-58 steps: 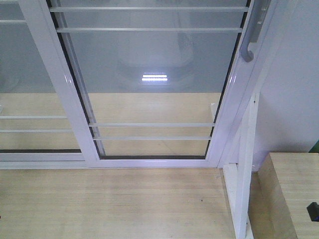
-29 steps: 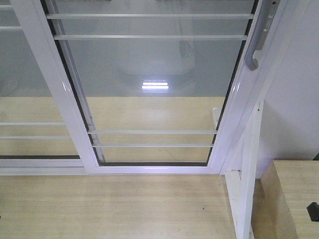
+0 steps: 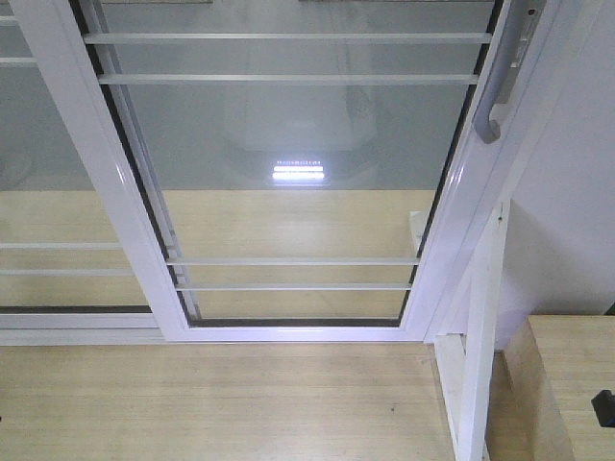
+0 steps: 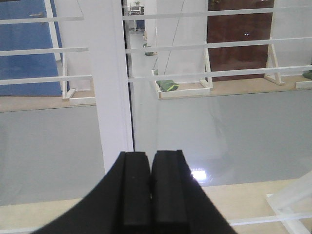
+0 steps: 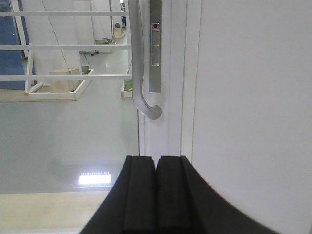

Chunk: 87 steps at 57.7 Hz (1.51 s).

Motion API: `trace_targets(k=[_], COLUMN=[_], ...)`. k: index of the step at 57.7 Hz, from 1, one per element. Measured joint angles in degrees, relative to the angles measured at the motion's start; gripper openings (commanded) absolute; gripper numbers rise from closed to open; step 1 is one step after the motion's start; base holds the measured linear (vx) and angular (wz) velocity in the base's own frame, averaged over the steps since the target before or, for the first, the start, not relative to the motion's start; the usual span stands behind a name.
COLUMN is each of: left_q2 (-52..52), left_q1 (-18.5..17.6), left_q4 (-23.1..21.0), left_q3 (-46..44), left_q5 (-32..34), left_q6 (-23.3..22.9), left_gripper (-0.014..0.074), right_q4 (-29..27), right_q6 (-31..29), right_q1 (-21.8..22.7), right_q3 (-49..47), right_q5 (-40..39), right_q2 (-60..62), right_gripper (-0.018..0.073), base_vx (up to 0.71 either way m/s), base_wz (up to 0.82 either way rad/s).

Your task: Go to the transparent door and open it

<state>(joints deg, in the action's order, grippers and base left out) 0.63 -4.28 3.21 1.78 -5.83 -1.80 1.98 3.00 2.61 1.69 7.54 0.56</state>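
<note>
Left wrist-mounted view: left tool (image 4: 150, 161), black, its two pads pressed together with nothing between them; it touches nothing and faces a white upright stile (image 4: 112, 83) with a dark seam down its right edge; thin white horizontal bars run across the glass on both sides of the stile; through the glass, a grey floor (image 4: 234, 136), a blue panel at far left and a brown one at far right.

Right wrist-mounted view: right tool (image 5: 156, 163), black, likewise narrowed to full closure and holding nothing; it sits below the handle (image 5: 138, 58) and apart from it; the handle is long grey metal, running vertically and curving at its lower end towards the frame; just to its right is a narrow grey lock plate (image 5: 155, 48) with a small red dot; a plain white wall (image 5: 253, 97) fills the right half of the view.

Exterior front-facing view: transparent door (image 3: 298, 144), a tall glass panel in a white frame, in the centre of the view; two pairs of white bars cross it, one high and one low; the handle is on its right stile at upper right; that stile stands against the white jamb; the left stile overlaps a second glass panel (image 3: 48, 144), which carries no handle; a bright light reflection shows in mid-glass; pale wooden floor (image 3: 221, 403) in front; a white post (image 3: 478, 336) at lower right; beside it a pale wooden worktop (image 3: 577, 375) with a small black object (image 3: 603, 408) at the view's edge.
</note>
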Motion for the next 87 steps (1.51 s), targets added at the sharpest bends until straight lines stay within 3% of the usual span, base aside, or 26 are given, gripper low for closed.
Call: trace_targets(k=[71,87], left_q2=[0.0,0.0], left_q1=[0.0,0.0], left_q4=[0.0,0.0], left_q3=[0.0,0.0], left_q5=[0.0,0.0], left_q6=[0.0,0.0], left_gripper=[-0.0006,-0.0006], right_q4=[0.2,-1.6], right_q6=[0.0,0.1], right_q1=[0.0,0.0], right_q3=[0.0,0.0], right_q5=[0.0,-3.1], right_q2=[0.0,0.0], right_gripper=[-0.0006,-0.0006], base_vx=[0.01,0.0], base_wz=[0.0,0.0])
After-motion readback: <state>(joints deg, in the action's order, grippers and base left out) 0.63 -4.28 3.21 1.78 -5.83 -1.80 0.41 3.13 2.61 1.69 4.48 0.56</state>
